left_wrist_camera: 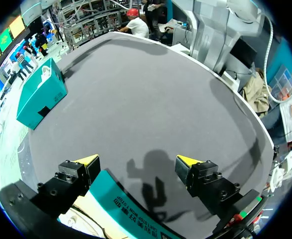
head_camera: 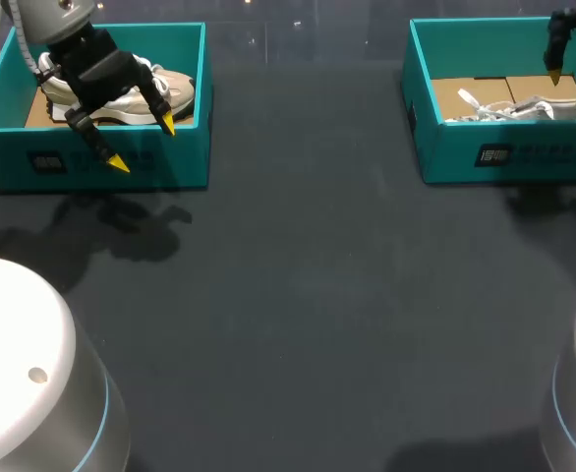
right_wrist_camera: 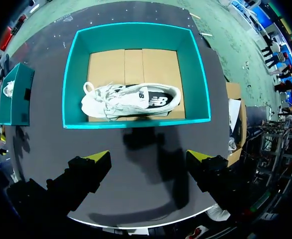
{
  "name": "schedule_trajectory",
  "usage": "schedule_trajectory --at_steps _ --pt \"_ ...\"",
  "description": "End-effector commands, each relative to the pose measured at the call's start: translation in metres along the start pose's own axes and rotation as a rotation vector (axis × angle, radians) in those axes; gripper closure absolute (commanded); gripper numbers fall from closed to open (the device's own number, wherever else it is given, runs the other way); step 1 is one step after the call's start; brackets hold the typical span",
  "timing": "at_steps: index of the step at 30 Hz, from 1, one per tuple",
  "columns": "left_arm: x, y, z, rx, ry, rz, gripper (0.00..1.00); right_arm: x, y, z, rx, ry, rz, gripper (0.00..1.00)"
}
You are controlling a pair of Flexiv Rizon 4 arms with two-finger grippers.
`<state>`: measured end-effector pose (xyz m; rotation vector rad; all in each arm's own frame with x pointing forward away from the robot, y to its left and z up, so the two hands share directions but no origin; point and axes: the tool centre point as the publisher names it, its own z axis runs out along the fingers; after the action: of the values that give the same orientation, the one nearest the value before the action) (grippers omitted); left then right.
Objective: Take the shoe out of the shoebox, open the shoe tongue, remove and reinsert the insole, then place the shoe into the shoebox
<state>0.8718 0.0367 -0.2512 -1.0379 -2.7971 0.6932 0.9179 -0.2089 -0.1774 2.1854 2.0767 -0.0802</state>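
The shoe lies in the right shoebox. Near that shoebox, your right hand hangs wide open, empty. Far from it, your left hand is open, empty.

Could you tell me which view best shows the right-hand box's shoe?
Right wrist view: the whole shoe, seen from above. Head view: partly hidden by the shoebox wall. Left wrist view: only a distant white sliver.

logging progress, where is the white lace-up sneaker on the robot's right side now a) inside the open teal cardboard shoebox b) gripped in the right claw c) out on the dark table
A: the white lace-up sneaker lies inside the open teal cardboard shoebox, and the right claw hangs open with nothing between its fingers.
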Motion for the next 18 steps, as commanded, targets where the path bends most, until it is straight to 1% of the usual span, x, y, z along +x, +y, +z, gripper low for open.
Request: schedule_trajectory --at_steps 1,3,13,15,17,18 --pt "0.000 0.000 0.000 -0.002 0.000 0.001 0.00 0.008 -0.026 -0.006 -0.056 0.005 0.008 0.00" --pt "0.000 0.000 0.000 -0.002 0.000 0.001 0.00 0.015 -0.032 -0.009 -0.059 0.008 0.008 0.00" --pt "0.000 0.000 0.000 -0.002 0.000 0.001 0.00 0.015 -0.032 -0.009 -0.059 0.008 0.008 0.00" --pt "0.001 0.008 -0.012 0.009 -0.006 0.045 0.00 0.015 -0.032 -0.009 -0.059 0.008 0.008 0.00" --pt "-0.002 0.020 -0.027 0.027 0.008 0.062 0.00 0.015 -0.032 -0.009 -0.059 0.008 0.008 0.00" --pt "-0.003 0.027 -0.034 -0.006 -0.006 0.058 0.00 0.015 -0.032 -0.009 -0.059 0.008 0.008 0.00"
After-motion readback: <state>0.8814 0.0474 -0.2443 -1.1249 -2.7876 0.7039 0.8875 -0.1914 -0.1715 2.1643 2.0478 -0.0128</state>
